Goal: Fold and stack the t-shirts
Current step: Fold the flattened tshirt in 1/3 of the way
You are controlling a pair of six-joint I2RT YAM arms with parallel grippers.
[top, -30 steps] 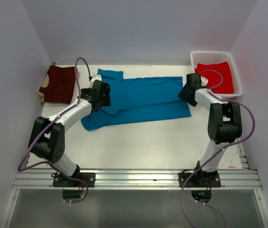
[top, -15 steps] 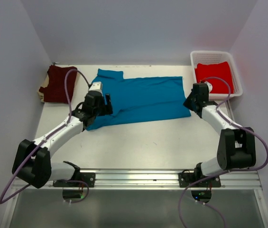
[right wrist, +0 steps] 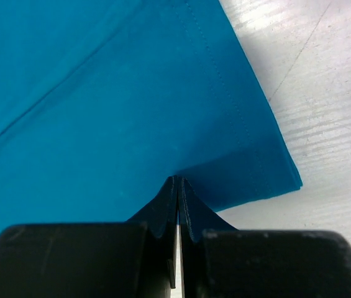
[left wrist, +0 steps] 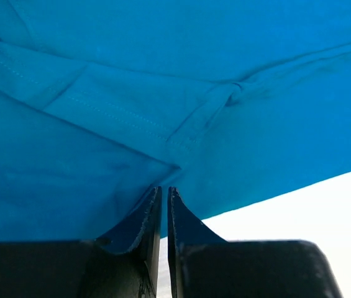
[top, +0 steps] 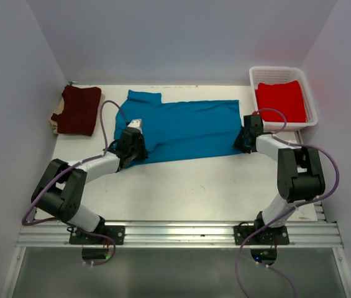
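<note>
While the maroon t-shirt [top: 79, 110] lies folded far left and the red t-shirt [top: 281, 101] sits in the basket [top: 312, 107], the left gripper [left wrist: 164, 189] is closing just above the teal t-shirt [top: 184, 127] and the right gripper is closed at its near edge, seemingly mid-fold.

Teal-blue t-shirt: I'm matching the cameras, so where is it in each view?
Top external: teal-blue t-shirt spread across the far half of the white table.
Left wrist: fills most of the picture, above the left gripper.
Right wrist: fills the upper left, above the right gripper.
Shared landmark: its near edge against that table.
</note>
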